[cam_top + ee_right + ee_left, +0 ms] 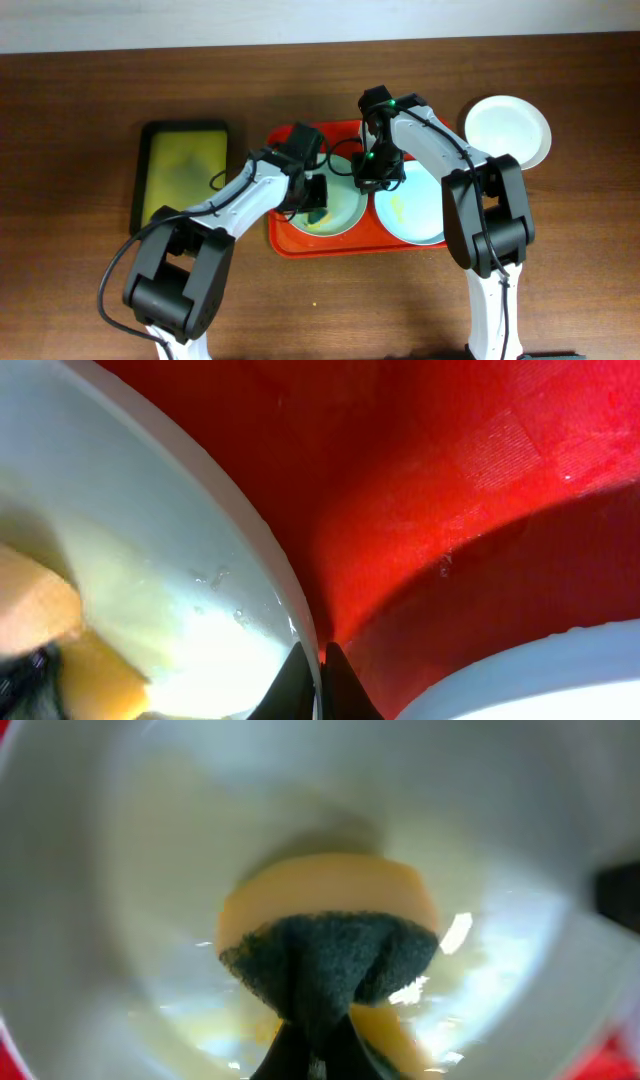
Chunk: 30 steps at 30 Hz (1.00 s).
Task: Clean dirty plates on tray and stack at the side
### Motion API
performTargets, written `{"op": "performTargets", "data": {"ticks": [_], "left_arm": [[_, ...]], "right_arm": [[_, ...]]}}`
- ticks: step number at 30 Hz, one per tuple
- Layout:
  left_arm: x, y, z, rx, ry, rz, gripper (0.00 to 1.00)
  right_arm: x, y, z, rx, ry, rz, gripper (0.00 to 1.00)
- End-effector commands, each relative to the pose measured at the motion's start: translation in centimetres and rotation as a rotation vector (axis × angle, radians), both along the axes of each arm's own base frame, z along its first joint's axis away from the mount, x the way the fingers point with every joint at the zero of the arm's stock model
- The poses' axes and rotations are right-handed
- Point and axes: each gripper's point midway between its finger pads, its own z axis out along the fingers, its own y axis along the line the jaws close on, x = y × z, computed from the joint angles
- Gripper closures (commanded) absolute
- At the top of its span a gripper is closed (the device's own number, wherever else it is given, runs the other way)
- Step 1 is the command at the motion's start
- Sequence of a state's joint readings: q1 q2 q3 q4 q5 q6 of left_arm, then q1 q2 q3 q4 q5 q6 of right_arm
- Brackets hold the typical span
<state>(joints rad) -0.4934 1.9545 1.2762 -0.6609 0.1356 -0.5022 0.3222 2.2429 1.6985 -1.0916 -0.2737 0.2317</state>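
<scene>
sponge (330, 945) in plate (345, 210) on red tray (450, 510)
left fingers (314, 200) clamp the sponge; right fingers (320, 688) pinched shut on plate rim.

White left arm (238, 203), white right arm (432, 140), black joints (487, 215), black cable (112, 275), green lights (395, 101)

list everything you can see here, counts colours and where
table: one, brown wood, under everything
red tray: one, red, table centre
left mint plate: one, pale mint, yellowish smears, tray's left half
right mint plate: one, pale mint, yellowish smear, tray's right half
white plate: one, white, on table right of red tray
small tray: one, black rim, yellow inside, left of red tray
sponge: one, yellow with green scourer, in left mint plate
left gripper: one, shut on sponge
right gripper: one, shut on left mint plate's rim
</scene>
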Motion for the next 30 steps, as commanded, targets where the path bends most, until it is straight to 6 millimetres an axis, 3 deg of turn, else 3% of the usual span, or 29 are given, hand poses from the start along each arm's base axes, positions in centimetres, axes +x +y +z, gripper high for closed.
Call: {"op": "performTargets", "data": {"ticks": [1,3,5,9,11,15,19,21,24,28,30], "left_arm": [[0.4,4.5,-1.5,0.243,-0.059,0.046,1.00],[1.0,7.3,-0.8,0.391,-0.111,0.075,1.00],[2.0,8.4,1.0,0.450,-0.160,0.096,1.00],[4.4,6.6,5.5,0.353,-0.269,0.123,1.00],[4.9,4.8,6.6,0.250,-0.291,0.115,1.00],[5.1,-0.8,5.7,-0.034,-0.246,0.036,1.00],[5.0,-1.4,1.9,-0.035,-0.171,0.085,1.00],[4.8,-1.0,0.0,-0.005,-0.140,0.086,1.00],[5.4,2.0,-1.2,0.162,-0.179,0.126,1.00],[5.6,5.8,0.3,0.351,-0.223,0.132,1.00],[5.6,7.6,2.4,0.410,-0.246,0.159,1.00]], "right_arm": [[-0.1,-2.2,-1.3,-0.093,0.003,-0.016,0.96],[-0.1,-2.2,-1.3,-0.093,0.003,-0.016,0.96],[-0.2,-2.2,-1.3,-0.094,0.004,-0.016,0.96],[-0.1,-2.2,-1.3,-0.093,0.003,-0.017,0.96],[-0.1,-2.2,-1.3,-0.092,0.000,-0.017,0.96],[0.2,-2.1,-1.3,-0.089,-0.010,-0.018,0.96],[0.1,-2.1,-1.4,-0.090,-0.008,-0.017,0.96],[0.1,-2.1,-1.4,-0.089,-0.008,-0.017,0.96],[0.1,-2.1,-1.4,-0.089,-0.009,-0.017,0.96],[0.1,-2.1,-1.4,-0.089,-0.009,-0.017,0.96],[0.2,-2.1,-1.4,-0.089,-0.011,-0.018,0.96]]}}
